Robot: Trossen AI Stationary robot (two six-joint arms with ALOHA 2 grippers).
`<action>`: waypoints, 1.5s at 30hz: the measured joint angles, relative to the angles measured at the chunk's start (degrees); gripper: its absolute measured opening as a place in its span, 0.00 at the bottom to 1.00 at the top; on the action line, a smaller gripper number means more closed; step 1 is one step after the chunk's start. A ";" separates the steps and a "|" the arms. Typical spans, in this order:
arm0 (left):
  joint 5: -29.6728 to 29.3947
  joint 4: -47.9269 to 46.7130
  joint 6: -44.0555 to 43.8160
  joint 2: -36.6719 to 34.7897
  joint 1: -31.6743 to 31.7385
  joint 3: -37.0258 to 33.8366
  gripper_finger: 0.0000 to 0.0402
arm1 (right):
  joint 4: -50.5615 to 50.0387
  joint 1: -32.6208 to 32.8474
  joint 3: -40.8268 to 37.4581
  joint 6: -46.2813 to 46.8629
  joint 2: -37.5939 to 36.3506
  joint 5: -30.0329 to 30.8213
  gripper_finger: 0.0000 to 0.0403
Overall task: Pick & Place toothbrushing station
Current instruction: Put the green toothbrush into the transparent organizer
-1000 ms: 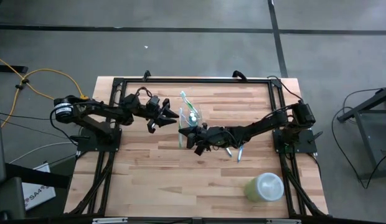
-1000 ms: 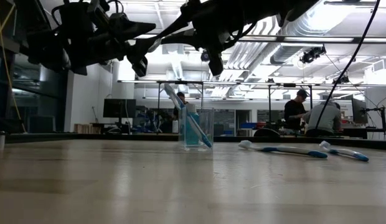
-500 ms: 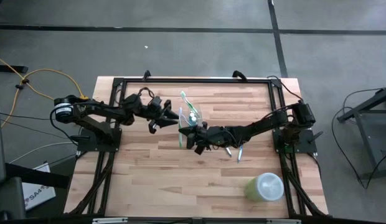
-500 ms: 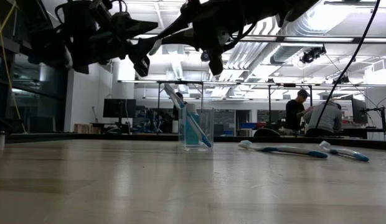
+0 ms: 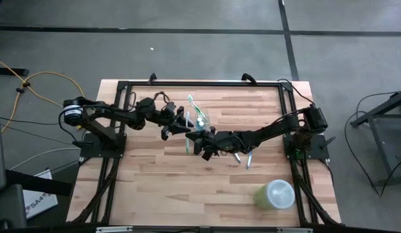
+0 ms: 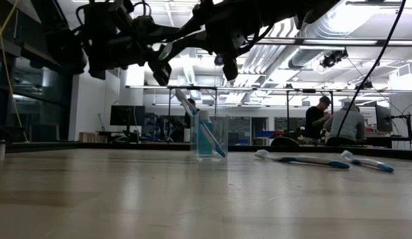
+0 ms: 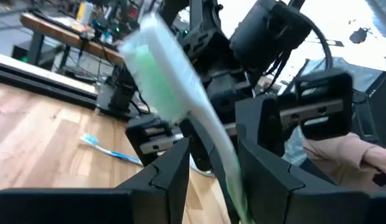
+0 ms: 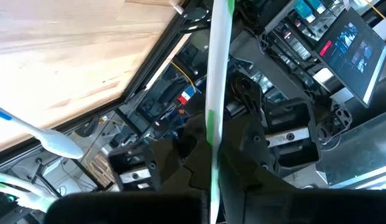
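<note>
Wooden worktop point(image 5: 162, 175) under both arms: the right hand point(image 5: 199, 137) is clamped on a green toothbrush point(image 8: 213, 106), raised beside the clear cup point(image 6: 208, 136) at centre. The left hand point(image 5: 185, 127), fingers apart, straddles that brush. Two blue toothbrushes point(image 6: 302, 159) lie right of the cup.

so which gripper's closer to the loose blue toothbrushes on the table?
Right. Right gripper, shut on a green toothbrush, hovers nearer the blue toothbrushes; left gripper, open, is farther off, by the clear cup.
</note>
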 joint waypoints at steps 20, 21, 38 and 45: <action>6.38 4.72 -4.09 0.43 4.46 0.58 0.33 | -1.03 0.33 0.07 3.15 0.00 4.40 0.01; 6.38 4.68 -4.09 0.43 4.46 0.58 0.33 | -1.03 0.33 0.07 3.15 0.00 4.42 0.01; 5.85 4.11 -3.47 0.41 4.13 0.55 0.15 | -0.88 0.33 0.04 3.15 0.00 3.12 0.01; 6.06 4.14 -4.31 0.33 4.11 0.53 0.02 | -1.32 0.33 -0.04 2.71 0.00 3.69 0.01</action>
